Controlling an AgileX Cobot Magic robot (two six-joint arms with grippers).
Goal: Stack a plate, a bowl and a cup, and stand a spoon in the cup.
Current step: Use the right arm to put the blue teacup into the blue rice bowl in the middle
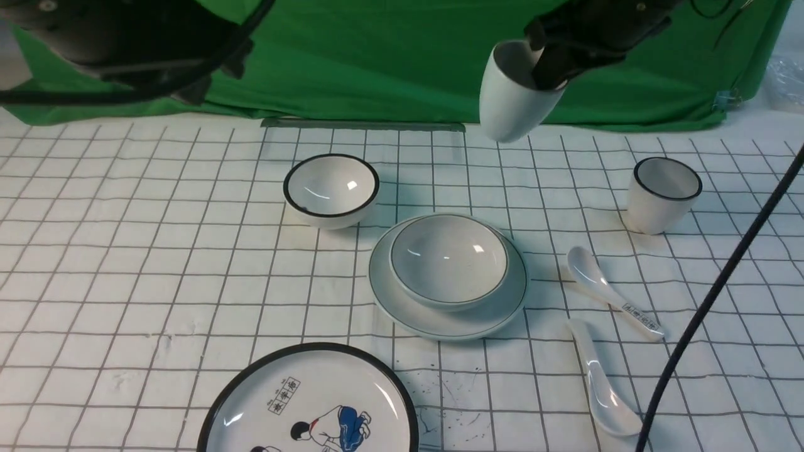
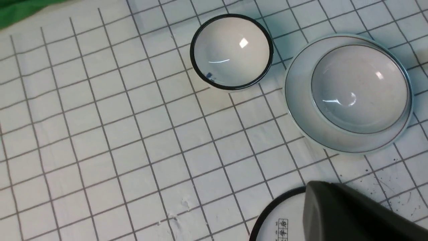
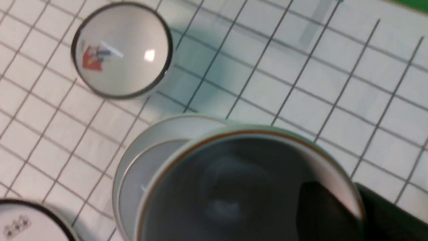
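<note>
The right claw (image 1: 549, 69) grips the cup (image 1: 512, 100) by its wall, one finger (image 3: 321, 207) inside the rim. The cup hangs in the air behind the bowl (image 1: 448, 258), mouth up and base down, its axis leaning slightly. The bowl sits in the plate (image 1: 389, 295) at mid-worktop. The plain spoon (image 1: 600, 383) lies flat at front right, its long axis roughly front to back and its wider end nearer the front. The printed spoon (image 1: 612, 292) lies just behind it.

The worktop (image 1: 125, 263) carries a white gridded cloth, with a green backdrop (image 1: 389, 63) behind. The left half is mostly open. The left claw (image 2: 334, 211) is clenched, high up on the left.
</note>
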